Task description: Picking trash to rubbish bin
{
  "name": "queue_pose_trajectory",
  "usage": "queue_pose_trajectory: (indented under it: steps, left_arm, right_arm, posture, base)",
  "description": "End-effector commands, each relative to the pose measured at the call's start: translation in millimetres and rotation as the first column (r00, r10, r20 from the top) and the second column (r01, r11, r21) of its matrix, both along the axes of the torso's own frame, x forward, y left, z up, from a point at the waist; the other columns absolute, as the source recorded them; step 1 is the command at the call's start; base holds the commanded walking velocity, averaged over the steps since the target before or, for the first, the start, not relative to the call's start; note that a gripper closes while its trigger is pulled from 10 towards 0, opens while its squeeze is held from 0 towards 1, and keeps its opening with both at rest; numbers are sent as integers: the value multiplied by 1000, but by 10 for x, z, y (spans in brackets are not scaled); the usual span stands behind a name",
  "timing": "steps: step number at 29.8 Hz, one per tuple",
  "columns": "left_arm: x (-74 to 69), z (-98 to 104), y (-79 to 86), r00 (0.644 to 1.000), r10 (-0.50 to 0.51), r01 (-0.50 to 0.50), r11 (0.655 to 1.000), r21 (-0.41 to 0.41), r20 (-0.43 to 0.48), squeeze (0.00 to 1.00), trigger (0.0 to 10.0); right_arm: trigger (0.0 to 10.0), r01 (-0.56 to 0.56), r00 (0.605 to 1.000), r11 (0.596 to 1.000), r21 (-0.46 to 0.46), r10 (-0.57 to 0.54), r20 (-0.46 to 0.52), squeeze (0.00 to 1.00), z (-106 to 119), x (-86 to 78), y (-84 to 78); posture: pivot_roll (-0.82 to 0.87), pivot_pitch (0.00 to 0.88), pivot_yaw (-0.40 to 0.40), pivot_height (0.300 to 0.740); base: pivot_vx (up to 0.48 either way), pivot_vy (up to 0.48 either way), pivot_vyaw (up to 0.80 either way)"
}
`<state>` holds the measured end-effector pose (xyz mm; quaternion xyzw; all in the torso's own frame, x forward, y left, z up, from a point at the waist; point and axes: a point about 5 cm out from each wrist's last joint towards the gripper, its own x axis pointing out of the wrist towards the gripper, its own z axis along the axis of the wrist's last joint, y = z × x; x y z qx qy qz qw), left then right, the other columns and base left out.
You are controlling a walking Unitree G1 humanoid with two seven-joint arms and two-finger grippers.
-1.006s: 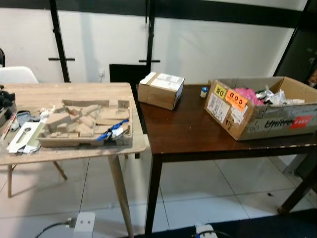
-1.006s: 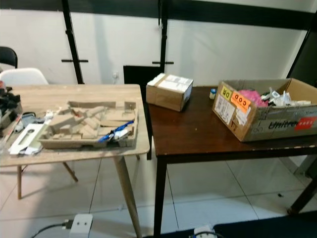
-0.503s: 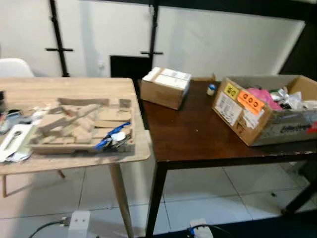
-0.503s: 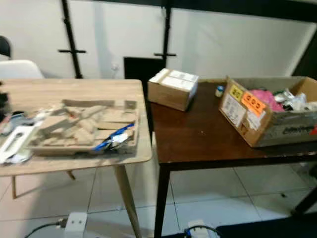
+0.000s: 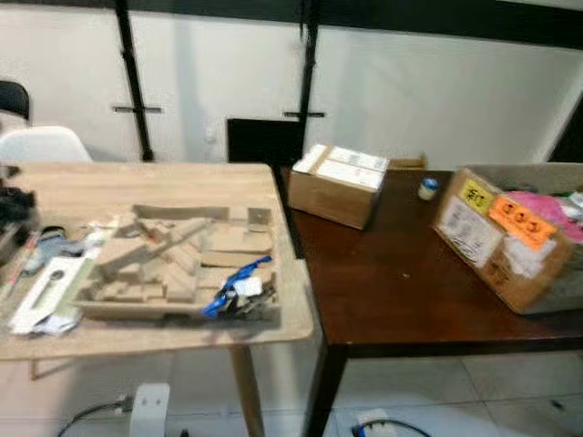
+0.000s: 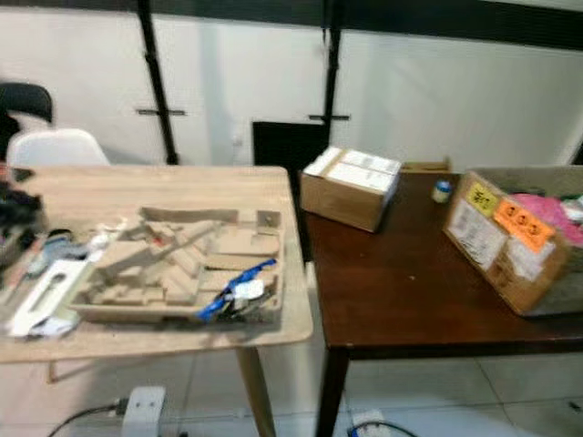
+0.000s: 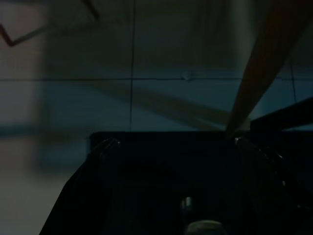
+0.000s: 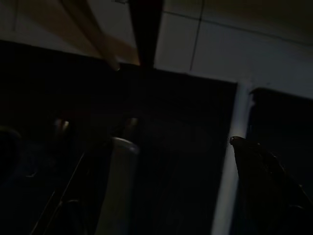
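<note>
The left gripper (image 7: 173, 144) is black all over. Its two long fingers (image 7: 105, 147) taper to narrow, rounded tips, each catching a faint glint. Between them, back toward the wrist, sits a small pale rounded part (image 7: 203, 227) with a tiny bright speck just ahead of it. The right gripper (image 8: 120, 139) is equally dark; one finger (image 8: 257, 166) shows a blunt, dull tip, and a silvery cylindrical piece (image 8: 117, 186) lies between the fingers, nearer the wrist.

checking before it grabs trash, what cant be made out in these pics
- Open cardboard box: cut off by the right edge of the eye views; contents partly unseen.
- Small bottle: too small and blurred to identify.
- Items in the pulp tray: blurred.
- Wrist views: too dark to judge the grippers' fingers.
</note>
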<state>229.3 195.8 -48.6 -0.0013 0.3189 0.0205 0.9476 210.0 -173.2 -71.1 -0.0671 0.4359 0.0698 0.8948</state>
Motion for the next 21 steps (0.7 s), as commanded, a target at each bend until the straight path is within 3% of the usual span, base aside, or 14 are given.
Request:
queue_pose_trajectory:
  steps: [1, 18, 21]
  left_arm:
    - [-47, -38, -3, 1000, -7, 7, 1000, 4, -27, 0, 10000]
    - [-57, -38, -2, 1000, 0, 1, 1000, 2, -19, 0, 10000]
    - [-55, -36, 1, 1000, -1, 1, 1000, 0, -17, 0, 10000]
  right_arm:
    - [10000, 5, 1000, 1000, 5, -5, -4, 0, -6, -7, 10]
    - [10000, 1, 1000, 1000, 5, -1, -5, 0, -11, -19, 10]
    - [10000, 0, 1000, 1000, 7, 0, -4, 0, -10, -14, 19]
  posture:
    - [72, 47, -62, 740]
    - [74, 49, -62, 740]
    - [75, 51, -62, 740]
  base:
    - [247, 0, 0]
    - [0, 0, 0]
    - [0, 348, 0]
